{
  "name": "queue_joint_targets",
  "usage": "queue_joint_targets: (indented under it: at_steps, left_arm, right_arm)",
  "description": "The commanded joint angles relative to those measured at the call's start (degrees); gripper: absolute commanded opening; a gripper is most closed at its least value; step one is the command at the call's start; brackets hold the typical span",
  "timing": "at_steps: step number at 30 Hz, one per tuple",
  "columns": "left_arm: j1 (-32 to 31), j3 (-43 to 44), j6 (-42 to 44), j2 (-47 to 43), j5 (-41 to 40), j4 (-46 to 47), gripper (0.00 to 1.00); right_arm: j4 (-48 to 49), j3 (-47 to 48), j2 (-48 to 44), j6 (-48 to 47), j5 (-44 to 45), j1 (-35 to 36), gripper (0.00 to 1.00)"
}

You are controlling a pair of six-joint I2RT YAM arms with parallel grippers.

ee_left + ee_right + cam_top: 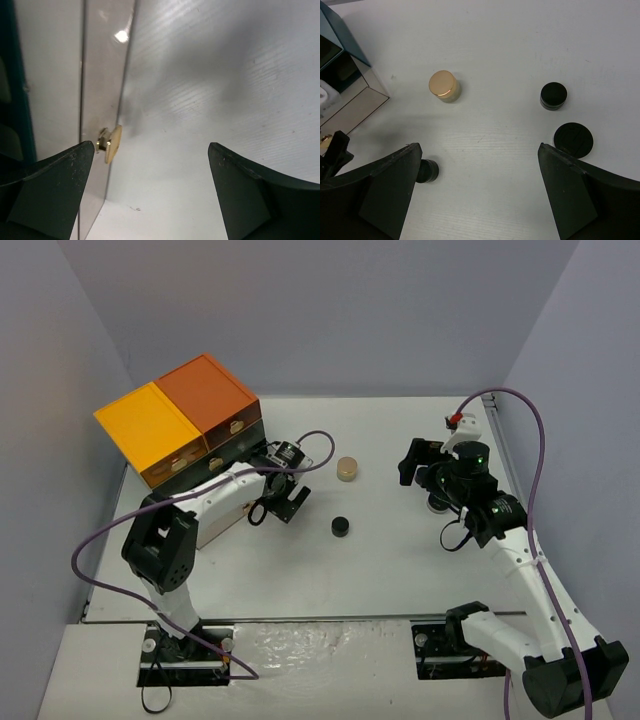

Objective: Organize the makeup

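A gold-lidded jar [347,469] stands mid-table; it also shows in the right wrist view [443,85]. A small round black compact [342,527] sits in front of it and is partly hidden behind my right gripper's left finger in the wrist view [429,171]. Two more black compacts, one small [553,95] and one flat [573,140], lie under my right arm. My right gripper [477,195] is open and empty above the table. My left gripper [150,192] is open beside the pulled-out drawer's gold knob [110,143], not touching it. Brushes, pencils and the curler are out of view.
The dark green cabinet [185,420] with orange and yellow tops stands at the back left, its lowest drawer [228,517] pulled out under my left arm. Its mirrored drawer front [355,105] shows in the right wrist view. Grey walls close in the table.
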Motion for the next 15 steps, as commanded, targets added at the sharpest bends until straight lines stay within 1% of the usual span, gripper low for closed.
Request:
queue_joint_targets:
  at_steps: [1, 4, 11, 15]
  left_arm:
    - [-0.08, 8.07, 0.02, -7.5, -2.3, -1.98, 0.97]
    - [1.15, 9.07, 0.82, -7.76, -1.08, -2.27, 0.97]
    - [7.16, 8.1, 1.05, -3.63, 7.31, -1.26, 0.97]
    - [7.71, 8.77, 1.05, -1.84, 11.56, -0.71, 0.97]
  right_arm:
    - [2.28, 0.87, -1.14, -0.06, 0.39, -0.22, 0.99]
    - [2.23, 0.76, -1.56, -0.01, 0.55, -0.23, 0.99]
    - [2.02, 0.46, -2.52, 0.3, 0.77, -0.15, 0.99]
    - [1.84, 0.02, -3.28, 0.52, 1.08, -0.23, 0.99]
